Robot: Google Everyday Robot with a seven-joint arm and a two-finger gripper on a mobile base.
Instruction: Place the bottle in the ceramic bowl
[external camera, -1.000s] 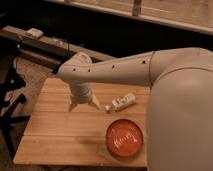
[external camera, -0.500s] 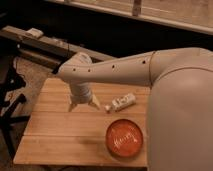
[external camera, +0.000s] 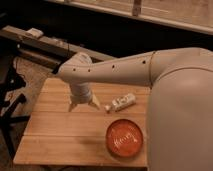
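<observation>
A small white bottle (external camera: 121,103) lies on its side on the wooden table (external camera: 55,130), near the table's back right. An orange-red ceramic bowl (external camera: 124,137) with pale marks inside sits in front of it, near the table's front right edge. My gripper (external camera: 83,105) hangs over the middle of the table, to the left of the bottle and apart from it. Its two fingers point down and stand spread, with nothing between them. The bowl lies to the gripper's right and nearer the front.
My large pale arm (external camera: 150,70) reaches in from the right and covers the table's right side. A dark bench or rail (external camera: 45,45) with a small pale object (external camera: 35,33) runs behind the table. Dark stand legs (external camera: 10,105) are at the left.
</observation>
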